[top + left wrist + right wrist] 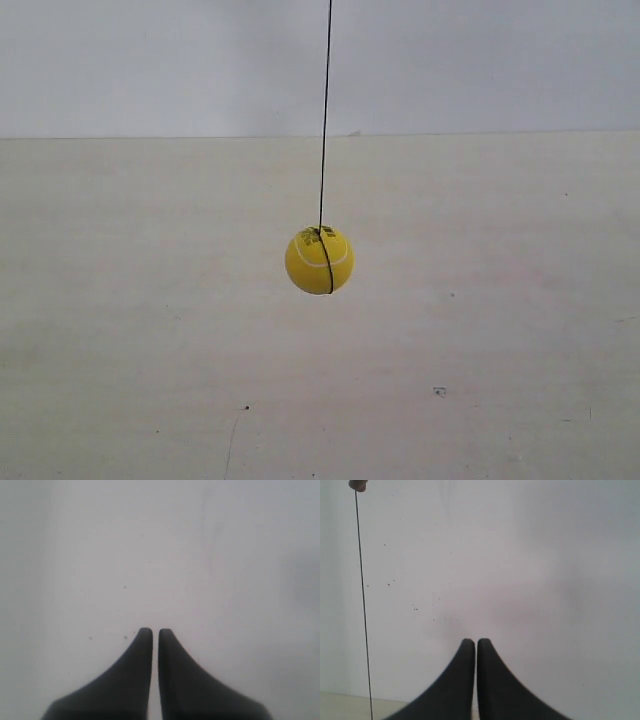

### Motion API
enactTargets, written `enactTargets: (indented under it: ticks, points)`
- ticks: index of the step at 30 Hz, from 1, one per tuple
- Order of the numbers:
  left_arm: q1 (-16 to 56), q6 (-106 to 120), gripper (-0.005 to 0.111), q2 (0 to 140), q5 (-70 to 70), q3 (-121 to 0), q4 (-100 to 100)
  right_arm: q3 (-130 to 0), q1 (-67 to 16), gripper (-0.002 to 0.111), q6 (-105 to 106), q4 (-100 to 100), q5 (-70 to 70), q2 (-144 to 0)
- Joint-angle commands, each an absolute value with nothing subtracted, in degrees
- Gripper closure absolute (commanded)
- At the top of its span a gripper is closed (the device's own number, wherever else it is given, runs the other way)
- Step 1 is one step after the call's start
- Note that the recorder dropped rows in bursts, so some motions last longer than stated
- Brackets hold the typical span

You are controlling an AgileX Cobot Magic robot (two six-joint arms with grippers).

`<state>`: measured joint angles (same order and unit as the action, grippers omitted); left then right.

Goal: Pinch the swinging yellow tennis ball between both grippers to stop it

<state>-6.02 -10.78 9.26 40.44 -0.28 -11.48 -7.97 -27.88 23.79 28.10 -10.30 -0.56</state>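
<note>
Hardly begun, judging from the pictures. No contact yet with the small bright yellow fuzzy tennis ball (319,260), seen in the exterior view hanging free on a thin black string (325,110), above the pale scuffed tabletop (120,340) and clear of it, with a plain whitish wall (150,60) behind. No sign of an arm on either side of the ball in that view. In the left wrist view, only the left black tapering gripper (151,630), jaws drawn together with a bare sliver between them, clamped on nothing, facing a blank pale surface; no ball or string there. Much the same for the right black tapering gripper (470,641): jaws together and empty, the string off to one side of the tips and well apart from them, running up to what look like a person's fingertips; ball itself out of that view. Impossible to tell from one moment whether swinging or at rest, though the string's slight lean hints at motion. Left to do, practically everything: bringing both grippers level with the ball, one on each side, then closing in until squeezed and stilled.
</note>
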Motion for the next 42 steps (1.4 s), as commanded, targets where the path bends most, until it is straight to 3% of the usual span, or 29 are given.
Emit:
enactTargets:
  ticks: [1, 20, 32, 42]
  points:
    - [-6.28, -10.84, 0.102, 3.32, 40.38, 0.00, -11.43, -7.96, -27.93, 0.108, 24.06, 28.12, -10.46, -0.10]
    - [-6.28, -10.84, 0.102, 0.00, 40.20, 0.00, -11.43, -7.96, -27.93, 0.108, 24.06, 28.12, -10.46, -0.10]
    - [-6.28, -10.84, 0.102, 0.00, 7.74, 0.00, -14.41, -7.96, -27.93, 0.108, 24.06, 28.12, -10.46, -0.10]
    - [-6.28, -10.84, 0.102, 0.00, 2.94, 0.00, -14.41, -7.96, -27.93, 0.108, 24.06, 28.12, -10.46, -0.10]
